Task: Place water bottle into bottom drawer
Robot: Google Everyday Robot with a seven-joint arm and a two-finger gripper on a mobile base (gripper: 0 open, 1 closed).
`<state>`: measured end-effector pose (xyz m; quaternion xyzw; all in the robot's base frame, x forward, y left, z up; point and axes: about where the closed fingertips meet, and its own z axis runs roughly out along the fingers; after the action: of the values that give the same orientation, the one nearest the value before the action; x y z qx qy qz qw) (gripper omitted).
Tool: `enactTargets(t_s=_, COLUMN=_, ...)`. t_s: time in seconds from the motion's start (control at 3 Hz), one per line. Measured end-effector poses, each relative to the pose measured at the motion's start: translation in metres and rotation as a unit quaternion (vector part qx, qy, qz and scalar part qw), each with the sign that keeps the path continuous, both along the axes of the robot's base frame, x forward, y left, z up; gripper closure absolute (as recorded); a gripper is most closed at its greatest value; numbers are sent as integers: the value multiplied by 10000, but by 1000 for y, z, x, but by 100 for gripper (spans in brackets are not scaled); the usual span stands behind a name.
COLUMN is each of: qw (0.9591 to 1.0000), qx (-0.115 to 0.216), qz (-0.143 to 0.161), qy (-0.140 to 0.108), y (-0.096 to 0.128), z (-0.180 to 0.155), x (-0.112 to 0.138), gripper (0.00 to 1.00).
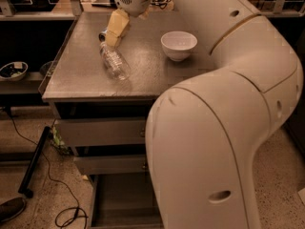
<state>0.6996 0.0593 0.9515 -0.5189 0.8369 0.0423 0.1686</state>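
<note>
The clear ribbed water bottle [114,61] lies on its side on the grey cabinet top [81,78], left of centre. My gripper [113,36] reaches down from the far side, its cream fingers [117,25] just above the bottle's far cap end. The bottom drawer [119,202] stands pulled out at the foot of the cabinet, and my arm covers its right part. A soda can is mostly hidden behind the fingers.
A white bowl [178,44] sits on the cabinet top to the right of the bottle. My large white arm [224,142] fills the right foreground. Two upper drawers [102,132] are shut. A black cable [57,190] and a bar lie on the floor at left.
</note>
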Motion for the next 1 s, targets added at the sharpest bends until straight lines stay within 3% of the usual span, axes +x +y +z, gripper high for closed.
enactTargets(t_s=0.67, qw=9990, qx=264, qz=251, qy=274, y=29, z=-14, x=3, gripper=0)
enactTargets(t_s=1.0, qw=9968, qx=428, qz=490, qy=463, y=55, z=-25, x=0, gripper=0)
